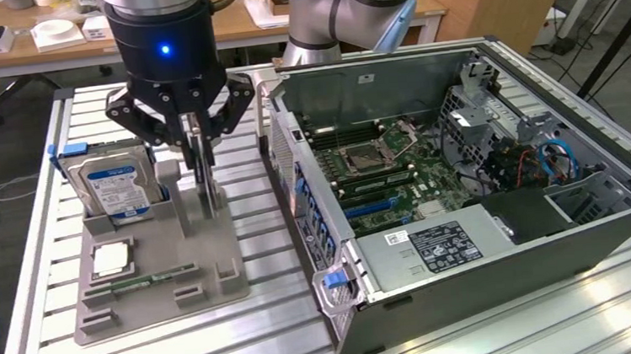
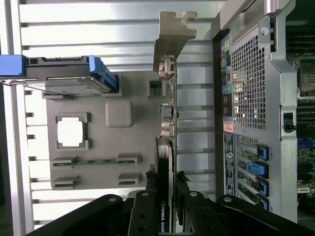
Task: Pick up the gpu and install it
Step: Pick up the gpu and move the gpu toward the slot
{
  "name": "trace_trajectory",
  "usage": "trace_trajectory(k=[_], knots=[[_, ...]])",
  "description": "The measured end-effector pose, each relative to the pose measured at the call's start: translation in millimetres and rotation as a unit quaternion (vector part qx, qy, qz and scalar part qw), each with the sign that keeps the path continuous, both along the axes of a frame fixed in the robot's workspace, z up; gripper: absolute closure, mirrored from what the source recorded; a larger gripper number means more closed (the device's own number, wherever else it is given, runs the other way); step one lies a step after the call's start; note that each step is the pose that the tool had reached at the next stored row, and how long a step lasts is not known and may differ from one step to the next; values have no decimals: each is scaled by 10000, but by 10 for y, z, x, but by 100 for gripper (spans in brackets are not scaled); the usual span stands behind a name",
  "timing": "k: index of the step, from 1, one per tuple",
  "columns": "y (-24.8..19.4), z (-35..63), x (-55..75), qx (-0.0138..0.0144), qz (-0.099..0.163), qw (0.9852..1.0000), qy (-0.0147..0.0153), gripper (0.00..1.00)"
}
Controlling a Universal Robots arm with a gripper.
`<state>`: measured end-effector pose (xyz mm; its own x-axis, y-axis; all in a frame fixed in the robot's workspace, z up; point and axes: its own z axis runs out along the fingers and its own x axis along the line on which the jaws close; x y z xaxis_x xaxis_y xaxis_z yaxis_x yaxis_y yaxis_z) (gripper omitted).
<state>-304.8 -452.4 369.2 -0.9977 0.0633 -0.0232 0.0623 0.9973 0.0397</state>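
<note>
Gripper (image 1: 198, 157) fingers (image 2: 149, 189): clamped on both faces of the gpu (image 2: 167, 123), near its upper edge.
Gpu: upright on edge at the grey holder tray (image 1: 204, 266), beside the hard drive (image 1: 113, 184), with its silvery bracket (image 2: 172, 34) at one end.
Handling, judged: light, rigid, fragile. Best gripped on bare board, clear of components.

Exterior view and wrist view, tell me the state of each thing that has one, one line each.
gripper: shut on the gpu.
gpu: upright on edge, held at the grey tray.
hard drive: standing upright in its tray slot.
processor: lying flat in its tray pocket.
memory stick: seated in its tray slot.
computer case: on its side, open, panel off.
</note>
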Motion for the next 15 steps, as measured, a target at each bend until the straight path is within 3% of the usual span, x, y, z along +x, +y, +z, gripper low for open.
trace_trajectory(k=[15], knots=[[0,105,0,0,0,10000,0,74]])
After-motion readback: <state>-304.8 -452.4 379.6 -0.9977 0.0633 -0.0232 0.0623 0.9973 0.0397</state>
